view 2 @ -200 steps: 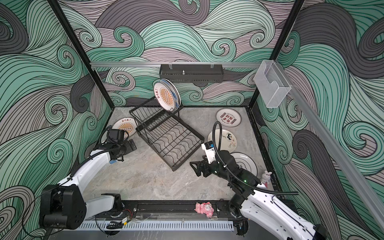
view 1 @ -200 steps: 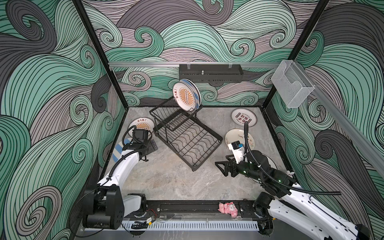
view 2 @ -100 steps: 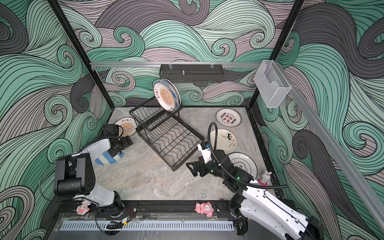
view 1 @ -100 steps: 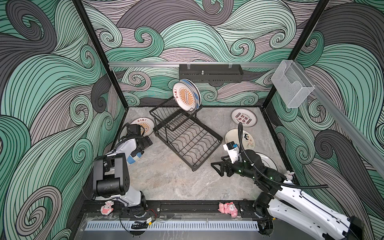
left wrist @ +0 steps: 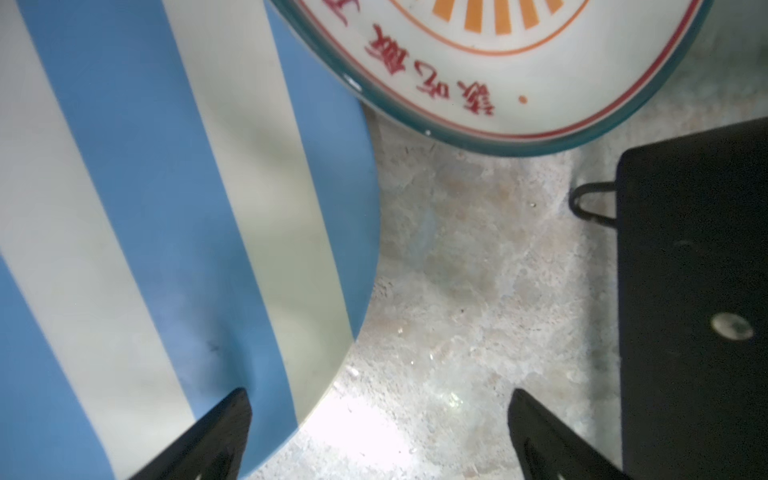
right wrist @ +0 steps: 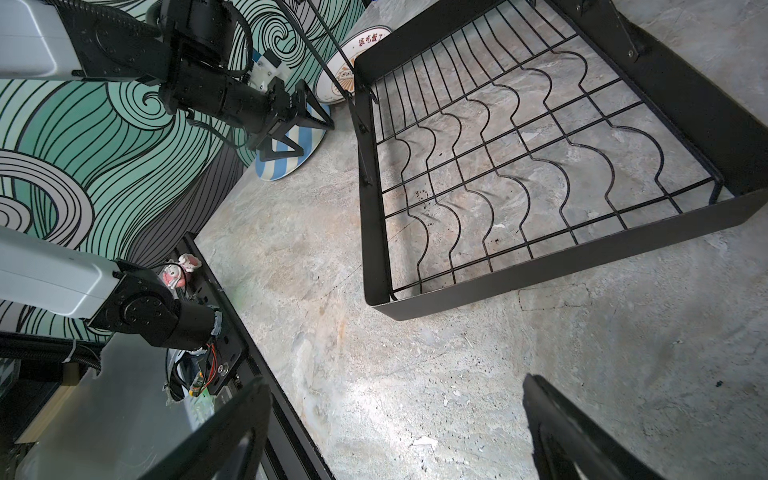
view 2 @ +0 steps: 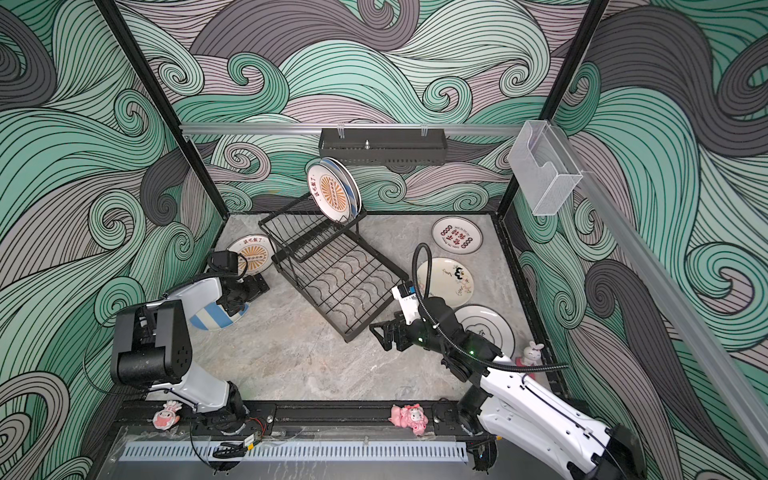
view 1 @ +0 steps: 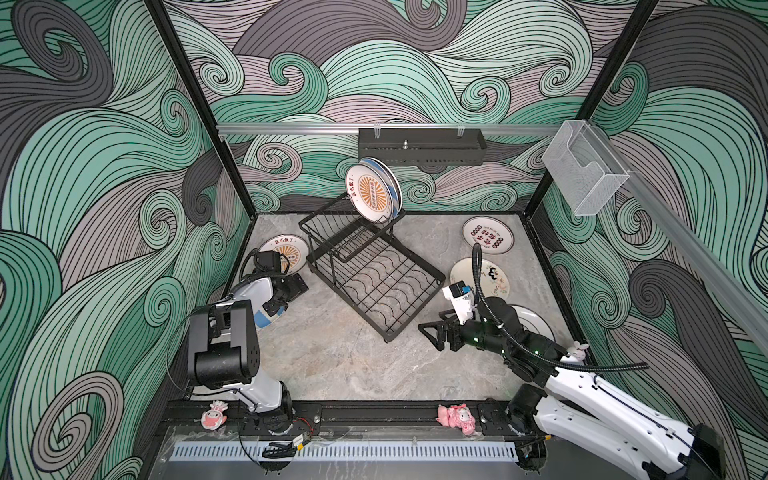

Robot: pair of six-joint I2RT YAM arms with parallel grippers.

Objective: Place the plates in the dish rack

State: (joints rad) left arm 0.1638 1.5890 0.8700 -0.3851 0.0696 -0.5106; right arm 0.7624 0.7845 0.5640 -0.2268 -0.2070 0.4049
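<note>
Seven plates can be counted in both top views. Two stand on edge in the raised basket of the dish rack [view 1: 415,309], an orange sunburst plate [view 1: 371,192] in front and a blue-edged plate [view 1: 395,187] close behind; whether more hide behind that pair I cannot tell. Five lie flat on the stone floor [view 1: 332,365]: a second sunburst plate [view 1: 286,249] and a striped plate [view 2: 214,320] left of the rack, and a red-lettered plate [view 1: 487,235], a cream doodle plate [view 1: 494,276] and a flower-outline plate [view 2: 492,328] right of it. The left arm covers much of the striped plate from above. The left wrist view shows its rim meeting the sunburst rim, and the left gripper [left wrist: 378,399] spread wide and empty, one finger over the stripes and the other over bare floor. The right wrist view shows the floor through the rack's wavy lower grid. Three toy figures show: two pink ones [view 1: 455,417] on the front rail [view 1: 374,411] and one white rabbit [view 1: 577,351] by the right wall. The left arm is folded, elbow high, wrist tipped down. The right arm reaches low from the front right corner. The right gripper [view 1: 428,337] is level, jaws wide apart and holding nothing, near the rack's closest corner.
</note>
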